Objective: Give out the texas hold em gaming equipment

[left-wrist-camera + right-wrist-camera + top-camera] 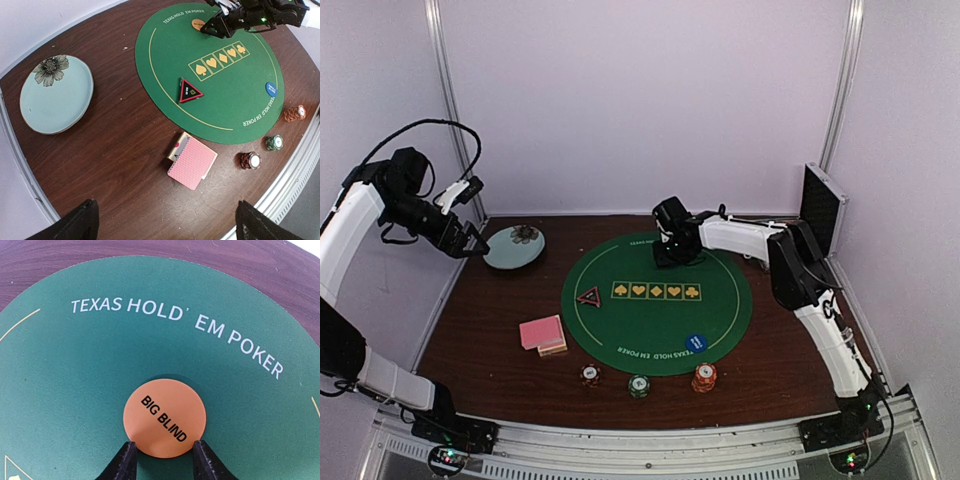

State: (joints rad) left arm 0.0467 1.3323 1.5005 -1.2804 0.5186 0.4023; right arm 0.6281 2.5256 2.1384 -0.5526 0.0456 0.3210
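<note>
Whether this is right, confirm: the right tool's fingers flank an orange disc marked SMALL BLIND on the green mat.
No: the orange disc flanked by the right tool on the green mat reads BIG BLIND, not SMALL BLIND; the right wrist view shows it.

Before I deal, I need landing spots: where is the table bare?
Bare wood between the pale blue plate and the card deck; bare felt between suit row and blue disc. Crowded: three chip stacks along the near edge, and the right hand around the orange disc.
</note>
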